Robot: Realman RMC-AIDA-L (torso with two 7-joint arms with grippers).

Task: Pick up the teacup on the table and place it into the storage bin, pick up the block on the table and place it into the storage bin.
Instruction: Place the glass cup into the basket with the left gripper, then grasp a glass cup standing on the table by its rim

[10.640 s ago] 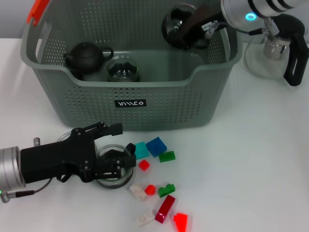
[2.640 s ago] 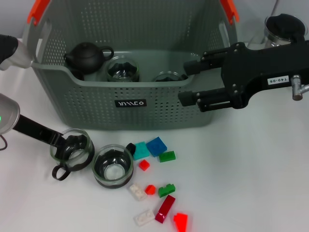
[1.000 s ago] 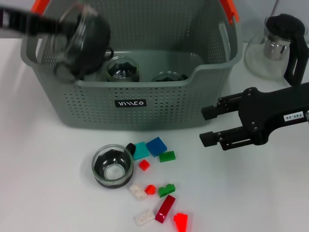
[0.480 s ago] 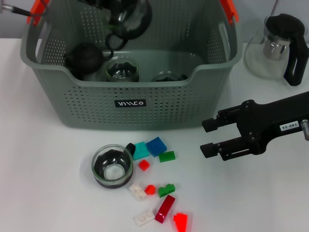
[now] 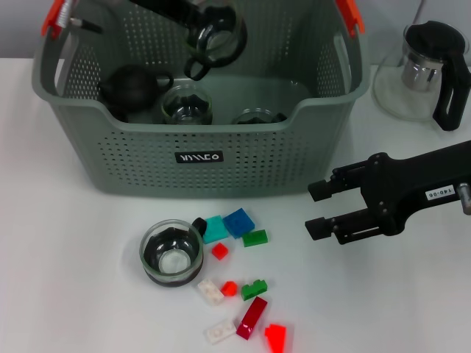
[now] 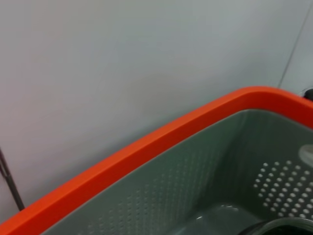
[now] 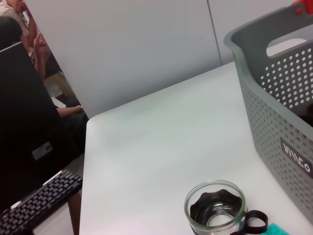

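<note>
From the head camera, the left gripper (image 5: 193,16) grips a glass teacup (image 5: 215,37) tilted over the storage bin (image 5: 221,158), black handle loop hanging downward; the bin's label isn't legible. The right gripper (image 5: 318,208), jaws apart, hovers right of the blocks (image 5: 235,222). The left wrist view shows the bin's orange handle (image 6: 146,147). The right wrist view shows a second glass cup (image 7: 215,209) beside the bin.

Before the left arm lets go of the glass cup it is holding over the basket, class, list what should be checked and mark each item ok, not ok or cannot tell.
1. Black-handled glass cup is above the grey-green perforated storage bin: ok.
2. Left gripper's hold on it: cannot tell, fingers hidden.
3. Free floor below the cup, between black teapot and two glass cups already inside: cannot tell.
4. Open right gripper is outside the bin: ok.
5. Glass teacup on the white table remains: not ok.
6. Coloured blocks remain: not ok.
</note>
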